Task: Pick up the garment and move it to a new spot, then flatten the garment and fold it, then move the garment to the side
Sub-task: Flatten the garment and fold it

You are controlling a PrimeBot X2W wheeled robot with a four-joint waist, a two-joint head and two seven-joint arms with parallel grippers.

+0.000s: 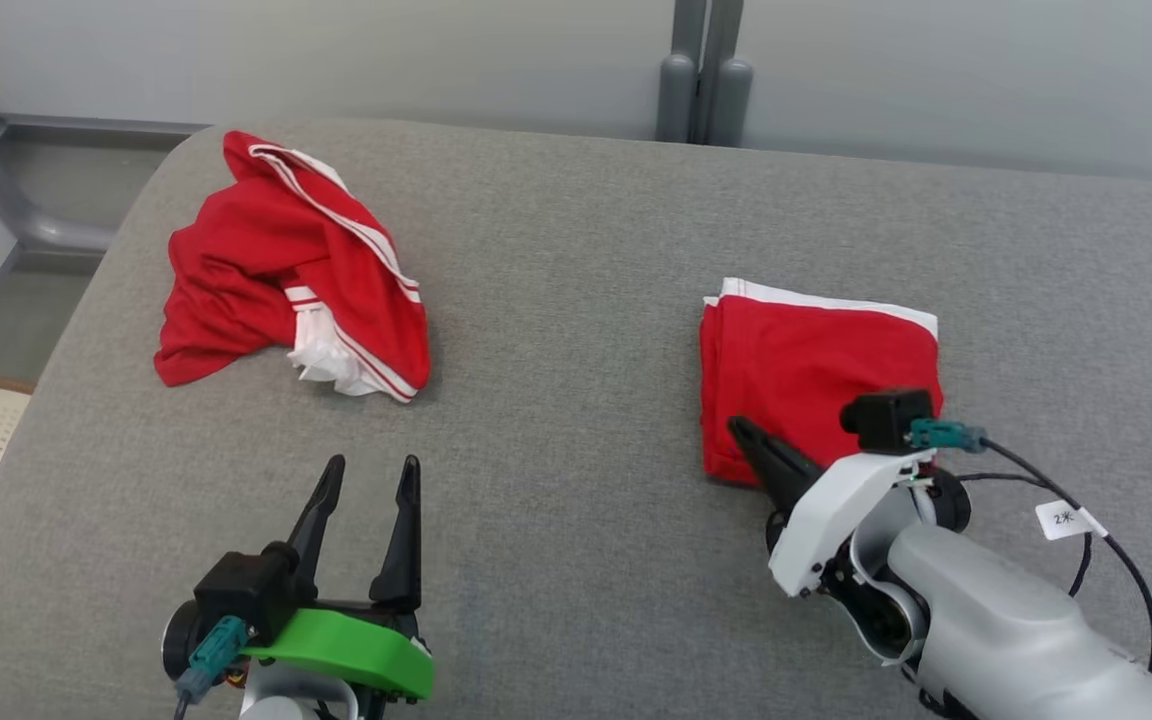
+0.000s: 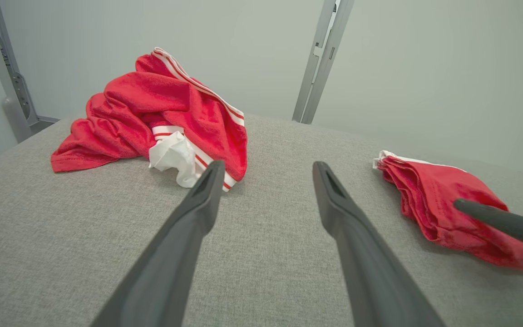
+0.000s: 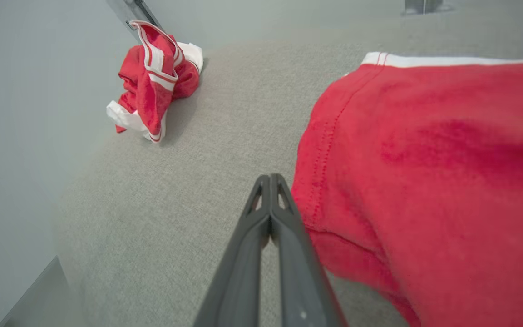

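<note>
Left pincer (image 1: 373, 462) open, near left. Right pincer (image 1: 739, 428) closed tip to tip at near-left corner of folded red cloth garment (image 1: 806, 365), right on grey fabric cushion (image 1: 576, 300). Crumpled red-and-white garment (image 1: 276, 260) far left.

the left pincer (image 1: 373, 463) sits low on the robot's left, its two dark fingers (image 1: 319, 510) spread well apart and pointing forward, the wrist in a green bracket (image 1: 346, 645). the right pincer (image 1: 741, 430) reaches in from the lower right, angled leftward, tips pressed together with nothing between them, a grey forearm (image 1: 996, 620) behind it.
</note>
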